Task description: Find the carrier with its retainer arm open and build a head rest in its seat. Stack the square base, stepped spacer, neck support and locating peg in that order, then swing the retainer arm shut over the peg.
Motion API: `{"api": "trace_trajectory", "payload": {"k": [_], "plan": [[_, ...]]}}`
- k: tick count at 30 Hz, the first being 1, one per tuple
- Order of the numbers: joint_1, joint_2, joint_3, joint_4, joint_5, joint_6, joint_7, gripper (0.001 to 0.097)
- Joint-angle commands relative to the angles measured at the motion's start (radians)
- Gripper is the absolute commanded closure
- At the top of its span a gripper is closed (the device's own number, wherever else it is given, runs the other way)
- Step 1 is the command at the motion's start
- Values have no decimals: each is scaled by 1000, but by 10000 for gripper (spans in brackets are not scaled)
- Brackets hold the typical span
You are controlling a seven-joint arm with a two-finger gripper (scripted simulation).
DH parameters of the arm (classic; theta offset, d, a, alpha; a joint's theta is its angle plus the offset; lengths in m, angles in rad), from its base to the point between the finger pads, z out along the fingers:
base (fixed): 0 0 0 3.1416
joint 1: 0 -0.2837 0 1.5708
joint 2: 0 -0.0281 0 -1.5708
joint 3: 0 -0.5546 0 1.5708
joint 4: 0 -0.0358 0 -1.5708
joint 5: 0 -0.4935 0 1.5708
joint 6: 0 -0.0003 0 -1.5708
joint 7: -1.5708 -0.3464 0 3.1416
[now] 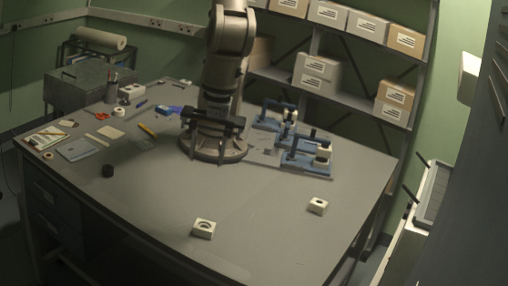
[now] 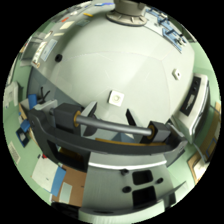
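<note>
Two white square blocks lie apart on the table's near half. One block near the front edge has a wide round recess. The other block sits further right and has a small dark hole. Several blue carriers stand in a row right of the arm's base. White and dark parts sit in at least two of them. A small black ring lies on the left. My gripper hangs in front of the base, above the table, open and empty.
A shelf rack with labelled boxes stands behind the table. Stationery clutters the left end: clipboard, notepad, scissors, tape, pen cup. A grey cabinet stands at the left rear. The table's right edge drops beside a printer.
</note>
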Motion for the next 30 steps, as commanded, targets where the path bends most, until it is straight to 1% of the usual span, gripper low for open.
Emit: {"api": "trace_trajectory", "payload": {"k": [1,9,22,26,30], "plan": [[-1,4,-3,-4,1,-1,-14,246],[-5,35,-22,-25,6,-10,-105,246],[-7,44,-26,-28,8,-16,-126,246],[-8,55,-25,-16,13,-38,-130,246],[-11,78,-22,5,23,-81,-138,246]]}}
